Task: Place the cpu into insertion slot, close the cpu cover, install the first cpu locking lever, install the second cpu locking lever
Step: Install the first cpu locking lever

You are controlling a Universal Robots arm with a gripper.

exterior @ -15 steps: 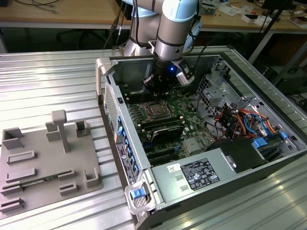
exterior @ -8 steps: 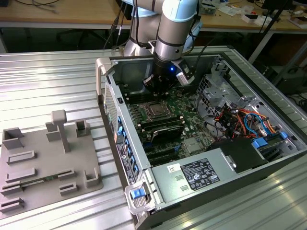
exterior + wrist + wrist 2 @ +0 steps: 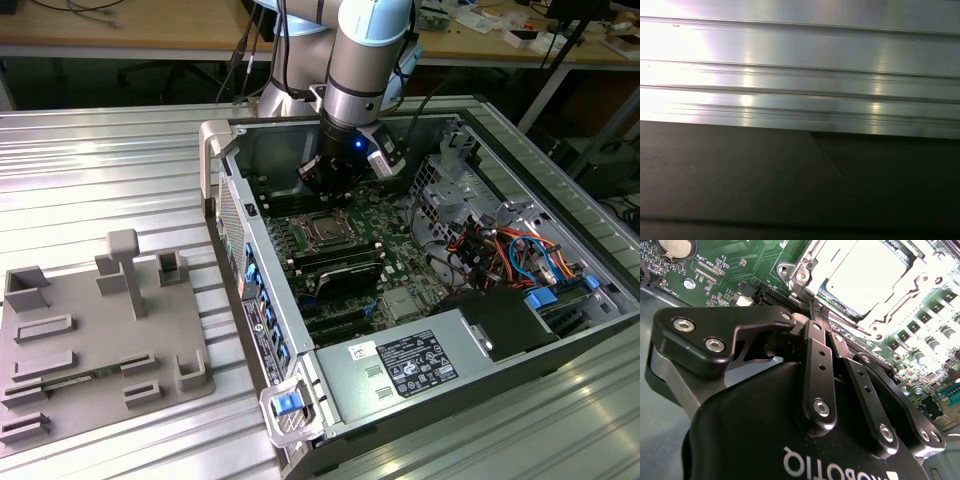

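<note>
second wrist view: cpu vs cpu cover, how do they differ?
The cpu is a solid square with a plain bright top. The cpu cover is an open frame with a large window. The cpu sits inside that window, while the cpu cover lies around it along its edges. The cpu's top is smooth, and the cpu cover's rim is stepped and notched. Both are square, silver metal and lying flat.

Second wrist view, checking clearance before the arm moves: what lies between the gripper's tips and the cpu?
In the second wrist view, the silver frame edge of the cpu cover lies between the gripper and the cpu; a locking lever rod and the edge of a black memory slot also sit there.
</note>
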